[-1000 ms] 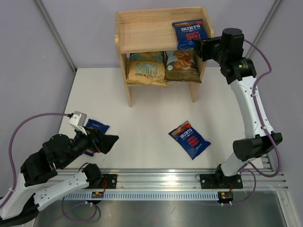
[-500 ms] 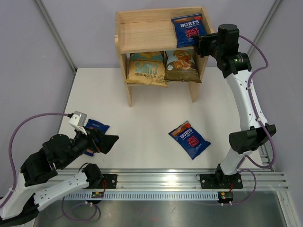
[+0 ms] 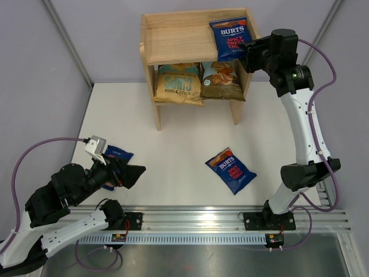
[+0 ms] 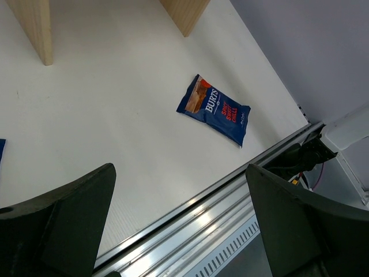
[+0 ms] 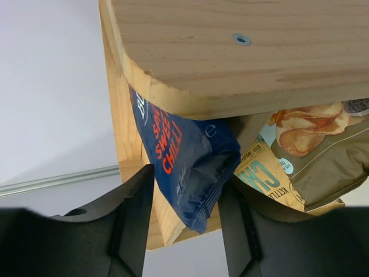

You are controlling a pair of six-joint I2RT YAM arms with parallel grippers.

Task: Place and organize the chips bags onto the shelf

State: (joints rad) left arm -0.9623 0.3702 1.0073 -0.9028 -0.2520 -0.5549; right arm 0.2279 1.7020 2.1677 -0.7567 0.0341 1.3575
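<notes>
Dark-blue chips bag [image 3: 229,36] stands at the right end of the shelf's [image 3: 173,40] top tier, its edge between the right gripper's half-open fingers. On the lower tier, a tan-and-teal bag [image 3: 179,83] and a pale-blue-and-olive bag [image 3: 222,81] lean side by side. A second blue bag [image 3: 230,169] lies flat on the counter [image 3: 173,127], and a third blue bag [image 3: 117,154] lies partly hidden by the left gripper [image 4: 180,173], spread wide and empty.
</notes>
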